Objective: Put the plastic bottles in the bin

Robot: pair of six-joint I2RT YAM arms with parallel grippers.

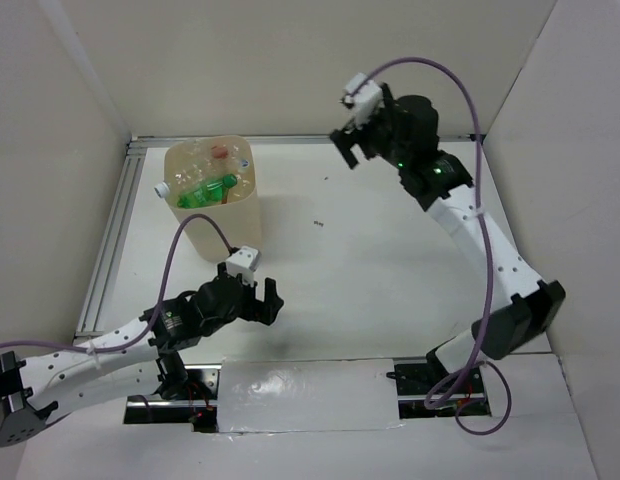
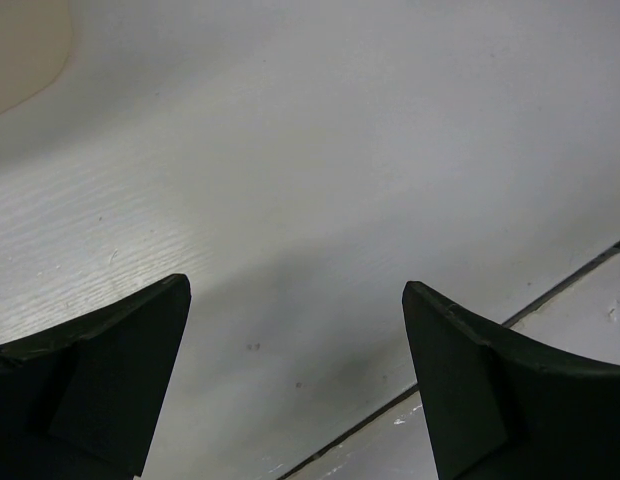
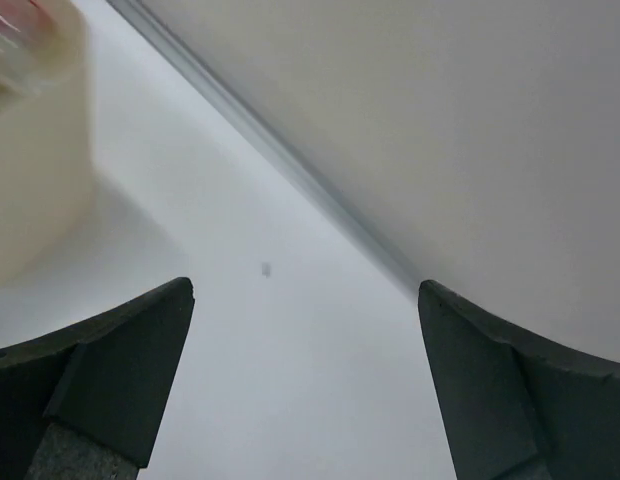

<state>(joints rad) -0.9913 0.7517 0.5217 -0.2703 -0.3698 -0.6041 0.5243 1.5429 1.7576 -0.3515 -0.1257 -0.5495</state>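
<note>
The beige translucent bin stands at the back left of the table. Several plastic bottles lie inside it: a green one, clear ones with white caps and one with a red cap. No bottle lies loose on the table. My left gripper is open and empty, low over the table near the front, right of and below the bin. My right gripper is open and empty, raised at the back, right of the bin. The bin's edge shows in the left wrist view and the right wrist view.
White walls enclose the table on the left, back and right. A metal rail runs along the left side and the back edge. A white taped strip lies between the arm bases at the front.
</note>
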